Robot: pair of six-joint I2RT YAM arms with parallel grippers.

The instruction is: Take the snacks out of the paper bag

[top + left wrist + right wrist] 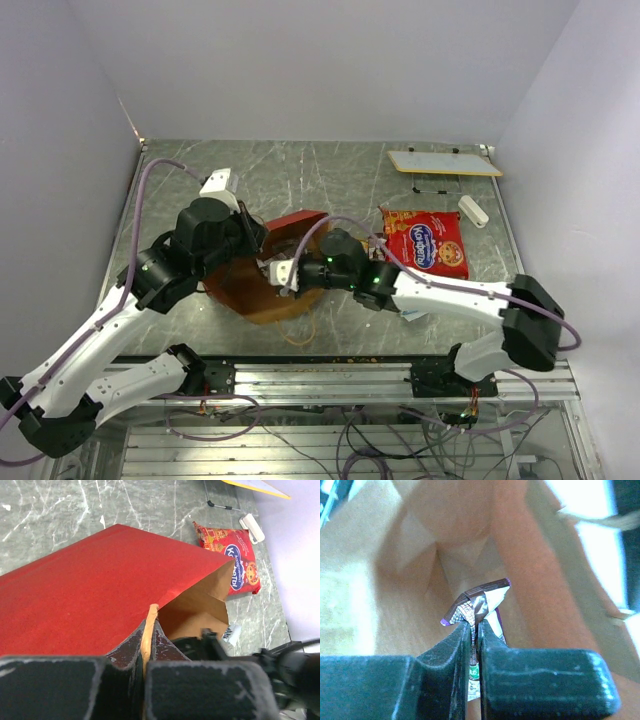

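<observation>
Right gripper (475, 626) tight on wrapper (482, 600), inside bag (395, 580)

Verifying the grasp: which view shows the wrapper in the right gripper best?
Right wrist: the brown-and-silver wrapper sits pinched in the right gripper, against the paper bag kraft interior. Top external and left wrist show the bag and right arm; wrapper not discernible there.

Bright even light, blurry glaring right-wrist view
</observation>
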